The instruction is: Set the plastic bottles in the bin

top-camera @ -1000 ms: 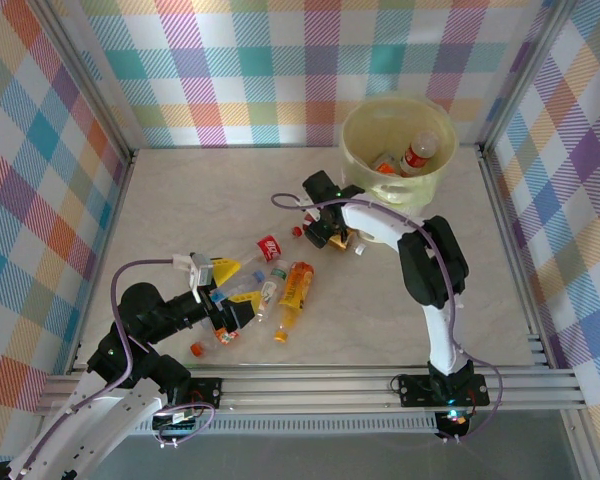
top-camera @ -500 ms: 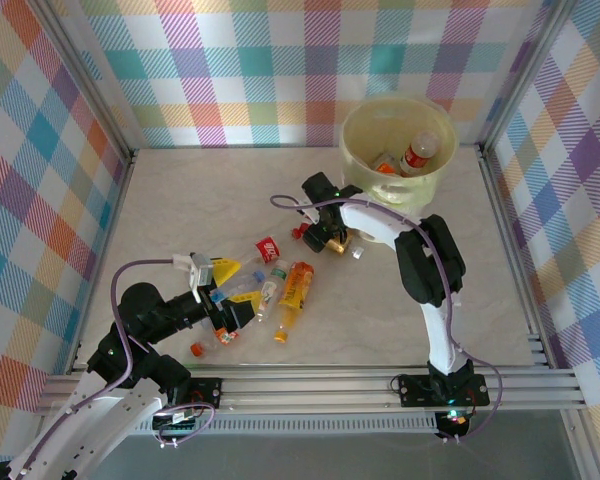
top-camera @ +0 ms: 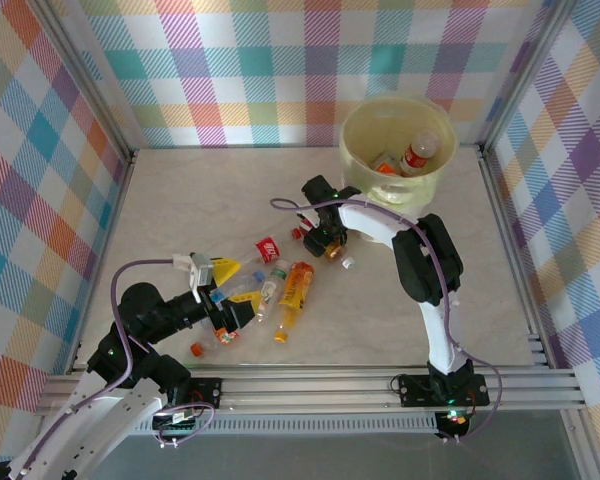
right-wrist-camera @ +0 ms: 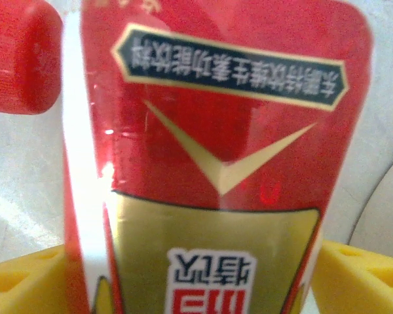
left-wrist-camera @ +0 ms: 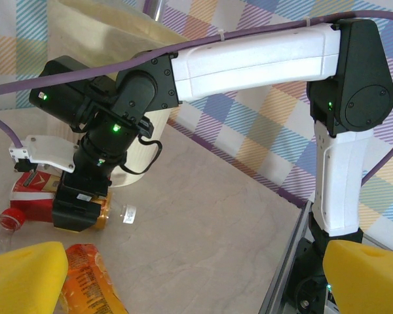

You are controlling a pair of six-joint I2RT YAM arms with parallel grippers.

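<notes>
**Progress:** partly done. The bin [top-camera: 352, 165] stands on the counter [top-camera: 180, 200] just beyond the right fingers [right-wrist-camera: 360, 275]. We see at least two plastic bottles [top-camera: 417, 152] lying inside it. Anything deeper is hidden by its wall.

**Right fingers:** one finger sits on each side of a red-labelled bottle [right-wrist-camera: 216, 163], but they are still open around it, just closing. The counter shows close behind the bottle, so we take it as not yet lifted clear. A red cap [right-wrist-camera: 19, 59] lies just beside the bottle, out past the fingertips. We cannot tell whether it belongs to this bottle.

**Left fingers** [left-wrist-camera: 23, 271]**:** these are spread wide and hold nothing. An orange bottle [left-wrist-camera: 88, 288] lies on the counter, well below and beyond them. In the top view more bottles cluster around and just ahead of these fingers — among them a clear bottle [top-camera: 265, 247] with a red label, and several crushed ones. An orange cap [top-camera: 196, 349] lies behind the fingers, nearer the arm's base.

**Outstanding:** we count at least five bottles on the counter, including the one about to be gripped. We judge the task well short of complete. The step in hand is closing the right fingers on the bottle, to carry it across to the bin — a short move, as the bin is near. The left-hand cluster remains to be cleared piece by piece.
</notes>
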